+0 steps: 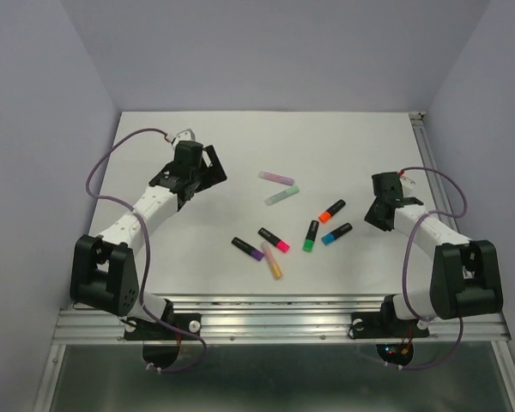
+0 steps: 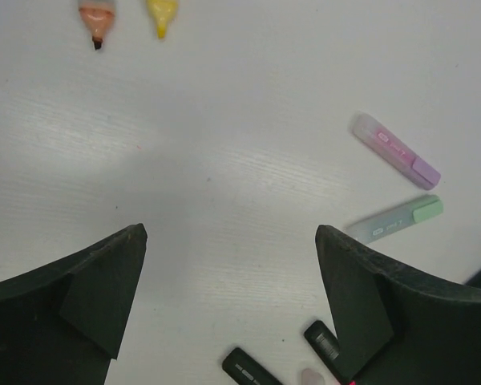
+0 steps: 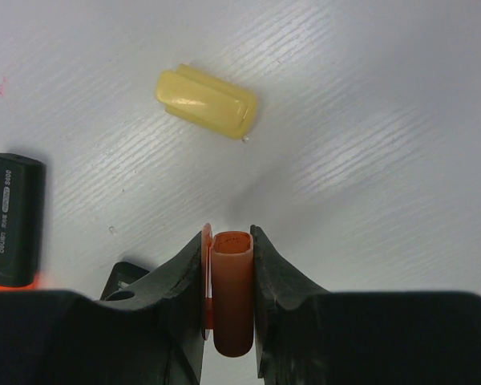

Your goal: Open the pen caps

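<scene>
The white counter carries everything. The left arm reaches toward ten o'clock of it and the right arm sits at three o'clock. Between them, at the centre, lies a loose scatter of capped pens, none touching a finger. The left fingers are spread wide and hold nothing. At eleven o'clock in their view an orange pen and a yellow pen lie side by side with bare tips. The right fingers are pressed in on an orange cap, its open mouth pointing away. A yellow cap lies loose on the counter at eleven o'clock of it, well apart. By my reading two pens are opened, and the step in hand is getting rid of the orange cap. Next the right fingers should part over bare counter near the yellow cap. Then both arms should turn to the centre scatter, one pinching a barrel and the other its cap.
</scene>
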{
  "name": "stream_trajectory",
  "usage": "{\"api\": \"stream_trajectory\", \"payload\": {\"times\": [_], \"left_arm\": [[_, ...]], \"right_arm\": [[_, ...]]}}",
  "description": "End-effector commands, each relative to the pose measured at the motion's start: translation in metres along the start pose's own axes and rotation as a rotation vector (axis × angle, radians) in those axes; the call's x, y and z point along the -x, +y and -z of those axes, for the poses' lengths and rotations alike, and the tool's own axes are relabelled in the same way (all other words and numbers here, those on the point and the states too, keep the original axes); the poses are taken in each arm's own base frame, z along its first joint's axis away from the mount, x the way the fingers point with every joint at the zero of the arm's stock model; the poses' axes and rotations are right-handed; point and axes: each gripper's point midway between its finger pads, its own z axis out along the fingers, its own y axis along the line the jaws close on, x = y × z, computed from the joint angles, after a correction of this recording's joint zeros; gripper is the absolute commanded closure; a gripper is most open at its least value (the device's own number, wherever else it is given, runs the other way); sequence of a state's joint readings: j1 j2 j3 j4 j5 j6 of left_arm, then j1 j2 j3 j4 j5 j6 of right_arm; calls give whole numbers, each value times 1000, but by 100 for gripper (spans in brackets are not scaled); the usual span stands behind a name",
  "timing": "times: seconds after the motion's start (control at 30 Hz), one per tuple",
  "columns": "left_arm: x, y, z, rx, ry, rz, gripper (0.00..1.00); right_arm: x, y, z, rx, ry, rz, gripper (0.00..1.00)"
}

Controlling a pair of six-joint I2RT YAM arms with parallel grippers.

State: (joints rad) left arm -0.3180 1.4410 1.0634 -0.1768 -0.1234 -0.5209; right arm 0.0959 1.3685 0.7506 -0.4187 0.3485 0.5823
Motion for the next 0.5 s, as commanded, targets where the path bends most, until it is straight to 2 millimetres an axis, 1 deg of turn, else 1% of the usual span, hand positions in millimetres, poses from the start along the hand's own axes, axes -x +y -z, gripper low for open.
{"api": "stream_trajectory", "payload": {"times": [0.0, 0.03, 0.07, 0.1, 0.13, 0.17, 0.2, 0.3, 0.37, 0.43, 0.47], "left_arm": [[-12, 2, 16, 3, -18, 82, 1], [-22, 3, 21, 4, -8, 88, 1], [-26, 2, 24, -5, -3, 90, 1], [-36, 3, 26, -9, 16, 88, 1], [-39, 2, 30, -18, 17, 98, 1], [-47, 4, 30, -16, 32, 99, 1], [-60, 10, 29, -5, 57, 99, 1], [-86, 13, 30, -12, 128, 123, 1], [-98, 9, 32, -29, 160, 133, 1], [-107, 10, 34, -28, 181, 132, 1], [-112, 9, 36, -28, 197, 134, 1]], "right_arm": [[-8, -6, -10, -29, 15, -33, 82], [-9, -8, -12, -39, 24, -34, 81], [-10, -8, -13, -41, 25, -33, 80], [-11, -11, -14, -53, 26, -36, 79], [-12, -11, -15, -59, 28, -35, 76], [-12, -13, -15, -65, 27, -42, 75], [-13, -14, -16, -71, 28, -46, 73], [-16, -15, -18, -79, 39, -53, 73], [-18, -17, -18, -88, 45, -55, 72], [-21, -18, -19, -92, 50, -59, 71], [-21, -19, -18, -95, 51, -61, 65]]}}
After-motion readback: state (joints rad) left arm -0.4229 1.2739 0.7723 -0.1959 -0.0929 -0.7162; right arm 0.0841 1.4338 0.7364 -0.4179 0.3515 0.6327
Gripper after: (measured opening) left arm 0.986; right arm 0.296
